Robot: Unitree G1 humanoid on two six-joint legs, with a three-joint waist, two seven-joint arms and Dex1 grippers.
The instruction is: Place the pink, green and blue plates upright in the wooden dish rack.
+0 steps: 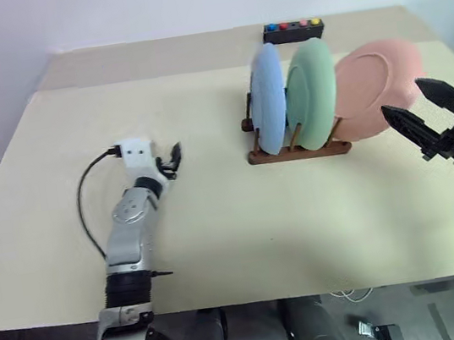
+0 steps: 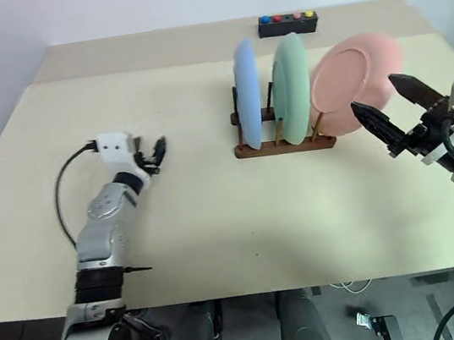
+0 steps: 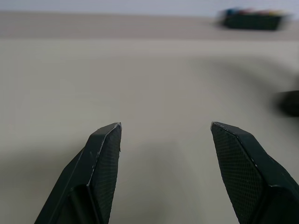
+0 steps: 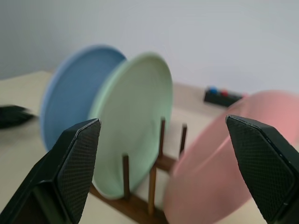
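Observation:
The wooden dish rack (image 1: pixel 297 153) stands right of the table's middle. The blue plate (image 1: pixel 268 100) and the green plate (image 1: pixel 312 93) stand upright between its pegs. At the rack's right end the pink plate (image 1: pixel 376 83) leans tilted, its underside turned toward me. My right gripper (image 1: pixel 402 97) hovers open just in front and to the right of the pink plate, holding nothing; its wrist view shows all three plates beyond the fingers (image 4: pixel 77 158). My left gripper (image 1: pixel 172 159) is open and empty low over the table, well left of the rack.
A small black box with coloured buttons (image 1: pixel 293 31) sits at the far edge behind the rack. The beige table (image 1: pixel 220 239) spreads wide around both arms. A black cable (image 1: pixel 86 199) loops beside my left forearm.

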